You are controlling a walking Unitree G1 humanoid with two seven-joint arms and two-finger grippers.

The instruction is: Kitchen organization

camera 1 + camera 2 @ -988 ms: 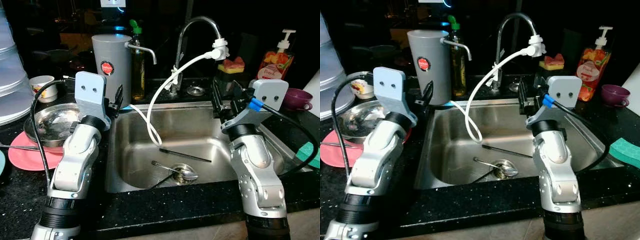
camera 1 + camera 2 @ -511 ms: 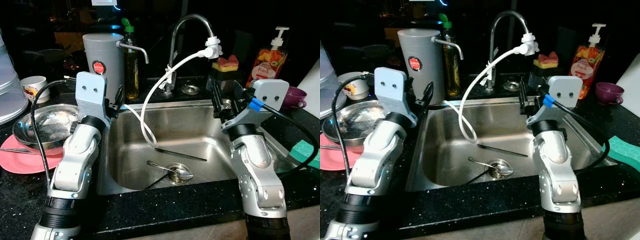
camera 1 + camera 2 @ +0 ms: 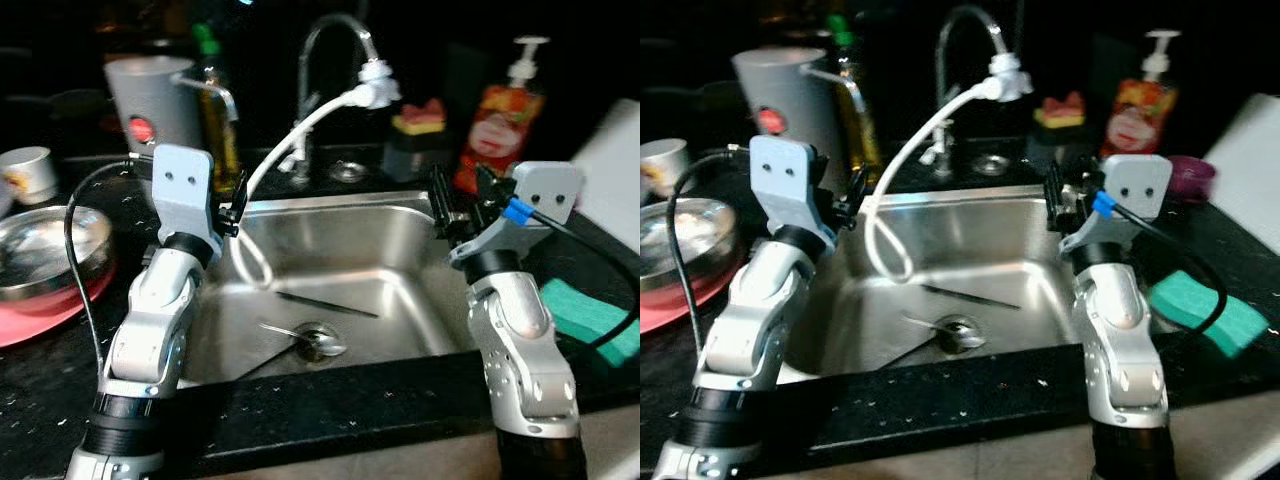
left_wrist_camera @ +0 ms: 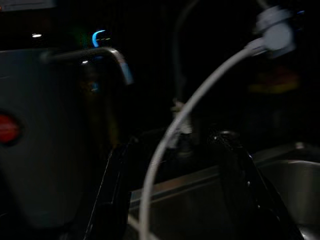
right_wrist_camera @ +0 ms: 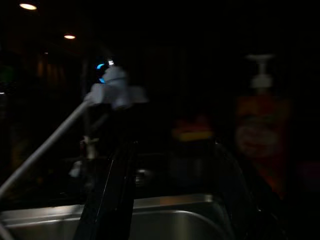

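Observation:
A steel sink [image 3: 330, 212] lies ahead, with a spoon [image 3: 308, 338] by the drain and a thin dark utensil [image 3: 326, 304] on its floor. A white hose [image 3: 300, 128] hangs from the faucet [image 3: 325, 40] into the basin. My left gripper [image 3: 238, 192] is raised over the sink's left rim, open and holding nothing; in the left wrist view its fingers [image 4: 112, 200] frame the hose [image 4: 170, 145]. My right gripper [image 3: 458, 195] is held over the right rim, open and holding nothing, and it points at the faucet and the soap bottle [image 5: 257, 135].
A steel bowl [image 3: 40, 255] sits on a pink plate [image 3: 50, 310] at the left, near a white cup [image 3: 25, 172]. A grey dispenser [image 3: 145, 100] and an oil bottle [image 3: 215, 110] stand behind. An orange soap bottle [image 3: 500, 120] and a green sponge [image 3: 590, 318] are on the right.
The whole picture has slid to the left and blurred, so the camera has turned right. Both arms keep the same raised pose, and nothing in the sink has moved.

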